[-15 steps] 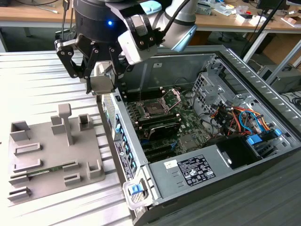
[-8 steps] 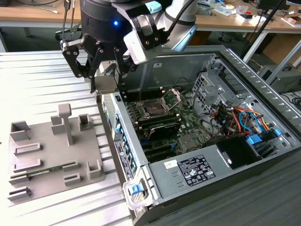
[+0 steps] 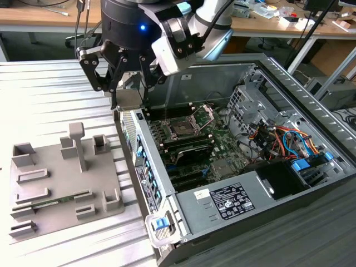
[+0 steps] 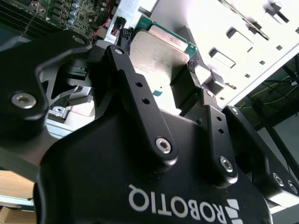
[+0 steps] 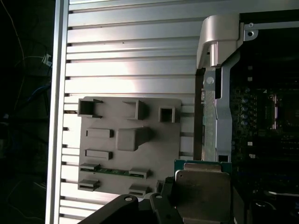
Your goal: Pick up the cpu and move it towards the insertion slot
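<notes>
My gripper (image 3: 127, 95) hangs over the near left wall of the open computer case (image 3: 289, 83), shut on the cpu (image 3: 129, 99), a flat square chip with a pale metal top. In the second wrist view the cpu (image 4: 154, 56) sits clamped between the two black fingertips (image 4: 190, 66). The first wrist view has the cpu (image 5: 203, 189) above the case's edge. The insertion slot (image 3: 181, 129) is a dark square socket with a silver frame on the green board, its retention plate (image 3: 204, 114) hinged up. It lies to the exterior view's right of the gripper, lower down.
A grey tray (image 3: 55, 167) with raised holders lies on the ribbed metal table, to the exterior view's left of the case, with a thin green memory stick (image 3: 55, 201) in it. Cables and a drive cage (image 3: 250, 100) crowd the case's far side.
</notes>
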Action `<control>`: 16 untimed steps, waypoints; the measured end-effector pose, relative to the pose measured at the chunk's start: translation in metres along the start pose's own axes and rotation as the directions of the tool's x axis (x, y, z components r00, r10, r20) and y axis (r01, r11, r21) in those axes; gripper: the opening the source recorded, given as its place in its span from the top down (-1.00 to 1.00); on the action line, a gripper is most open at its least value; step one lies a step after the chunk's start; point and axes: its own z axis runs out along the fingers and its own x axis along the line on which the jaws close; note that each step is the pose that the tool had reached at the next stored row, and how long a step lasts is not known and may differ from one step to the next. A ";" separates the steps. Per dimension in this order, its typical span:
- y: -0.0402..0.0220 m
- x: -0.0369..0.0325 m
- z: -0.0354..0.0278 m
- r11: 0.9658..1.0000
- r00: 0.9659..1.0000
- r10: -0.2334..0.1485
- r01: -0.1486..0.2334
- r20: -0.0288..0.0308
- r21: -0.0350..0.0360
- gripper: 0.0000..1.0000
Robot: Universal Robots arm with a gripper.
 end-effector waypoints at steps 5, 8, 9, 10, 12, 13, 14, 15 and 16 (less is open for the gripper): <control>-0.0002 -0.0056 0.0000 1.000 1.000 0.000 0.000 0.000 0.000 -0.10; -0.0004 -0.0093 0.0000 1.000 1.000 0.000 0.000 0.000 0.000 -0.10; -0.0004 -0.0102 0.0000 1.000 1.000 0.000 0.000 0.000 0.000 -0.10; -0.0005 -0.0114 0.0000 1.000 1.000 0.000 0.000 0.000 0.000 -0.10; -0.0005 -0.0137 0.0000 1.000 1.000 0.000 0.000 0.000 0.000 -0.10; -0.0006 -0.0146 0.0000 1.000 1.000 0.000 0.000 0.000 0.000 -0.10; -0.0006 -0.0155 0.0000 1.000 1.000 0.000 0.000 0.000 0.000 -0.10; -0.0007 -0.0170 0.0000 1.000 1.000 0.000 0.000 0.000 0.000 -0.10; -0.0008 -0.0187 0.0000 1.000 1.000 0.000 0.000 0.000 0.000 -0.10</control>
